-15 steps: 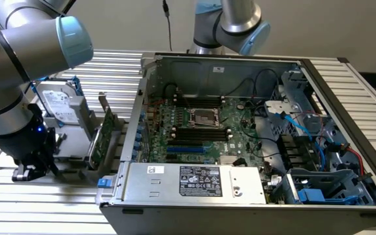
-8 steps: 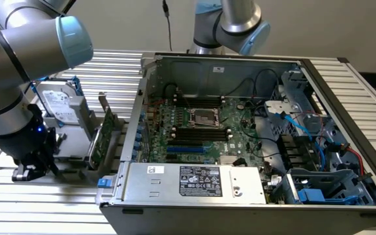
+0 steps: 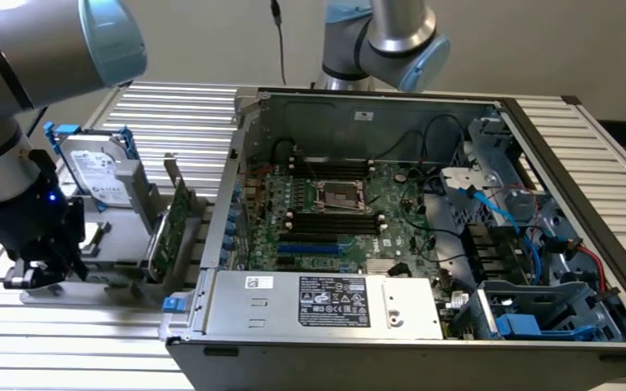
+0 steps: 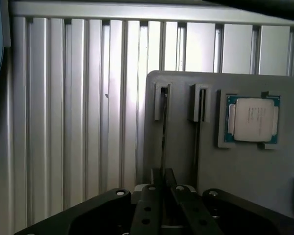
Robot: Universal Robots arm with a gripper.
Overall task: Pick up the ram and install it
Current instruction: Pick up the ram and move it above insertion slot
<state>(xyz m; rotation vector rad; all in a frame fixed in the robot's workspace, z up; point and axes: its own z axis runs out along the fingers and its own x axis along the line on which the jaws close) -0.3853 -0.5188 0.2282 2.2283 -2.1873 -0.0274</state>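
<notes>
The ram [image 4: 164,132] is seen edge-on, standing in a slot of the grey holder [image 4: 179,147] outside the computer case [image 3: 324,114] — it is judged not yet lifted out. The gripper [image 4: 162,176] is closed narrowly on its near end, so the pick-up is only begun — installation into the motherboard slots [image 3: 335,221] is left undone.

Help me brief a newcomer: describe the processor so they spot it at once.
Start at the open computer case on the slatted metal table; at the exterior view's left of it sits a grey parts holder. The processor lies flat in a square recess on that holder. It is a square silver plate edged in green, unlike the narrow slots beside it.
</notes>
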